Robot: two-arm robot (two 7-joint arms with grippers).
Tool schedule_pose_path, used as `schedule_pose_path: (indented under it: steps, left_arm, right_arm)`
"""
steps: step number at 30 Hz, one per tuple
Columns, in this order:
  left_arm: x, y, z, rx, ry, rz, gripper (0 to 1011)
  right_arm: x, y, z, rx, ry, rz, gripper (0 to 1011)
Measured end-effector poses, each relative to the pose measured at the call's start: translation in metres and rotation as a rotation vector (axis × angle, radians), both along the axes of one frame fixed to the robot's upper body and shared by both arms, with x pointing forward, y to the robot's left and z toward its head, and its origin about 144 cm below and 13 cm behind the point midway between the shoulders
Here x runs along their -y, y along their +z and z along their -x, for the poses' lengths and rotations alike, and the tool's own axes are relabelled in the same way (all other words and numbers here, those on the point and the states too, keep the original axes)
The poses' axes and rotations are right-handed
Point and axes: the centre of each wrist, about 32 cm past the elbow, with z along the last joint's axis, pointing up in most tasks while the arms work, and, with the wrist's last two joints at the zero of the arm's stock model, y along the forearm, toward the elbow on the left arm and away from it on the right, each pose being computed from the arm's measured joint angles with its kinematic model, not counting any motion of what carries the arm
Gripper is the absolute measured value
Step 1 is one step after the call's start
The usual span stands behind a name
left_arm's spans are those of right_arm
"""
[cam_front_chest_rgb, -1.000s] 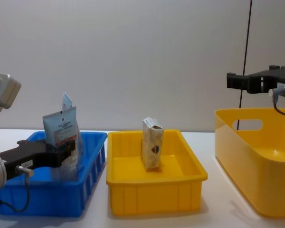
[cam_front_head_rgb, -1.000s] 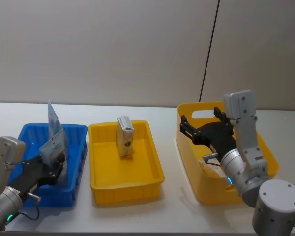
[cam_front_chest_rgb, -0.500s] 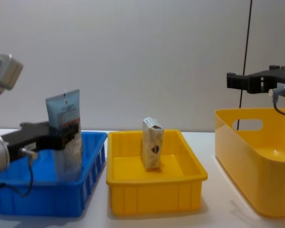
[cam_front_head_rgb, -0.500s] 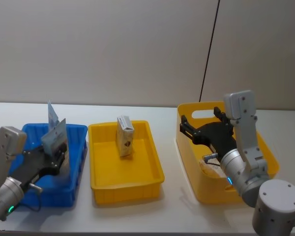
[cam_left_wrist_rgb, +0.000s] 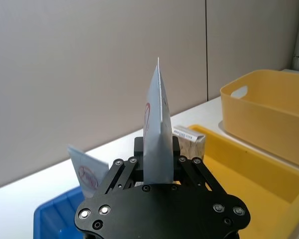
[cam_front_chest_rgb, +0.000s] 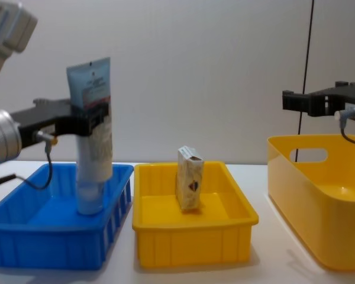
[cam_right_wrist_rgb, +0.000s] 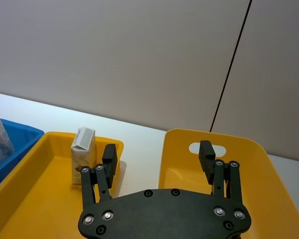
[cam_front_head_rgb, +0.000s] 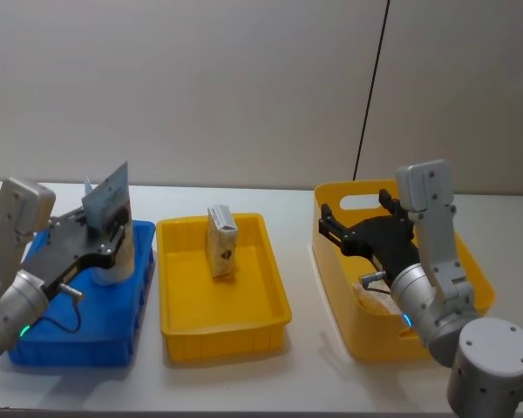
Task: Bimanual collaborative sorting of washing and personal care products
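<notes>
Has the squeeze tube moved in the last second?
Yes: the left gripper lifted the squeeze tube upward, its top now far above the blue tray rim.

Seen from the head camera, the bench [cam_front_head_rgb: 301,287] carries three containers in a row. The left tray [cam_front_head_rgb: 78,348] sits at 9 o'clock. The middle tray [cam_front_head_rgb: 227,335] is at centre, just beside the left tray. The tub [cam_front_head_rgb: 366,340] stands apart at 3 o'clock.

One carton [cam_front_head_rgb: 221,244] stands upright in the middle tray, toward its 12 o'clock end.

The squeeze tube [cam_front_chest_rgb: 89,83] hangs upright over the left tray's 2 o'clock corner, clamped in the left tool [cam_front_chest_rgb: 92,121]. Its lower end is in the air, clear of the tray floor.

The right tool [cam_front_head_rgb: 356,209] hovers over the tub's 12 o'clock half, above the rim.
</notes>
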Motion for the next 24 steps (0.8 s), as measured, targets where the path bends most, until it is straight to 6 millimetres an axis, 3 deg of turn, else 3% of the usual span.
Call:
schedule_pose_path:
  steps: [12,24]
  left_arm:
    - [0.020,0.029,-0.001,0.017,-0.026,-0.020,242]
    - [0.046,0.043,-0.011,-0.028,-0.081,-0.029,242]
  right_arm:
    - [0.000,0.000,0.000,0.000,0.000,0.000,1003]
    - [0.000,0.000,0.000,0.000,0.000,0.000,1004]
